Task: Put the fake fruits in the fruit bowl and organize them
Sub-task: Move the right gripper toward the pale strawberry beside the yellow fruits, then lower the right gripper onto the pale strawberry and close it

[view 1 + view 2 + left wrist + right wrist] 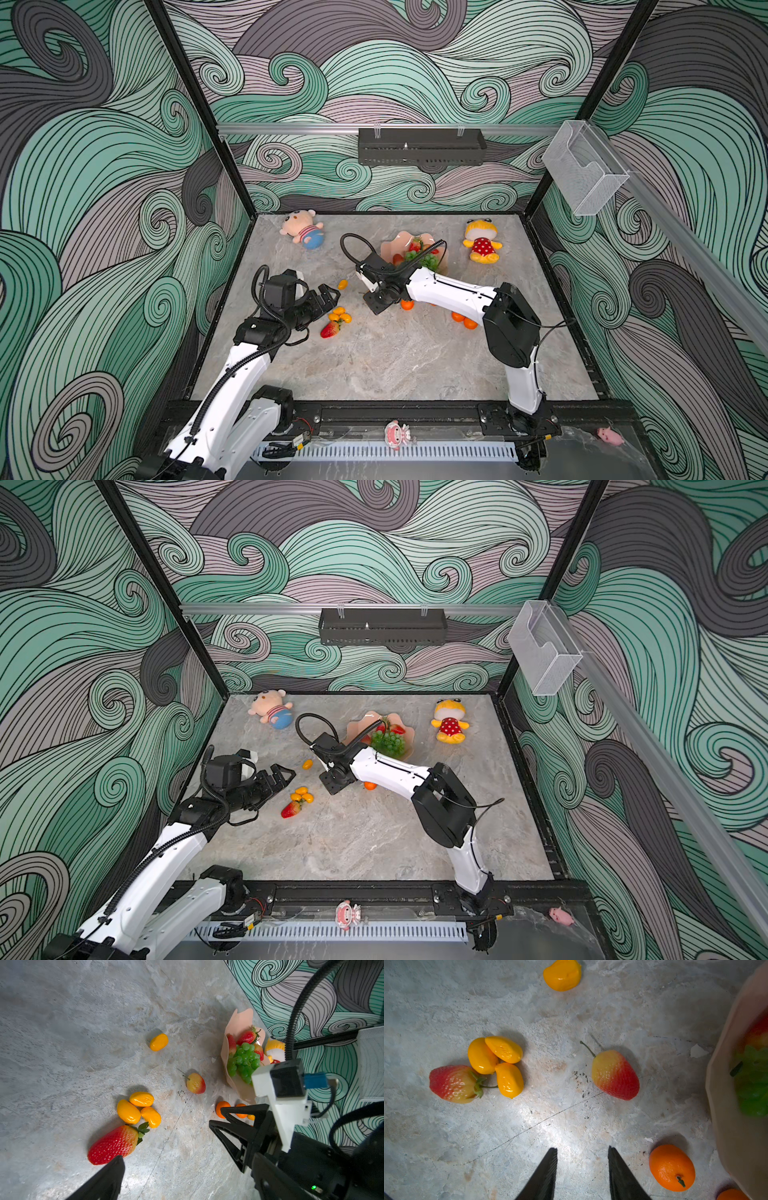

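1. Top views.
   - The bowl point(392, 245) stands toward 12 o'clock on the counter point(395, 365). It holds grapes point(387, 742) and red berries point(414, 246).
   - Three kumquats point(340, 314) lie loose toward 9 o'clock, touching a strawberry point(330, 329). A lone kumquat point(343, 284) lies at their 12 o'clock.
   - Tangerines point(464, 321) lie by the right arm toward 3 o'clock.
   - The left end effector point(328, 297) hangs at the kumquats' 10 o'clock.
   - The right end effector point(376, 305) points down near centre, and its jaws are hidden here.

2. Left wrist view.
   - The left end effector point(164, 1140) is spread wide and empty, with one fingertip point(117, 1164) close to the strawberry point(113, 1145).
   - Judgement: the fruits look light, hard-shelled and glossy, so they may slip.
   - The strawberry tapers. It should be gripped across its broad shoulder near the leaves, since a grip at the tip would likely squeeze it out.
   - The kumquats point(138, 1109) touch one another. An outer one should be taken first, across its short axis.

3. Right wrist view.
   - The right end effector point(582, 1148) has its jaws partly apart with nothing between them, over bare counter.
   - A pale strawberry point(614, 1075) lies ahead, clear of its neighbours, and appears the easiest pick. Its thin stem looks too flimsy to hold.
   - A tangerine point(671, 1167) lies just beside one finger, near the bowl wall point(724, 1105).
   - Judgement: the tangerine is round and will likely roll, so the jaws should close centred across its middle.
   - The bowl looks shallow and part-filled, so a low release is advised.
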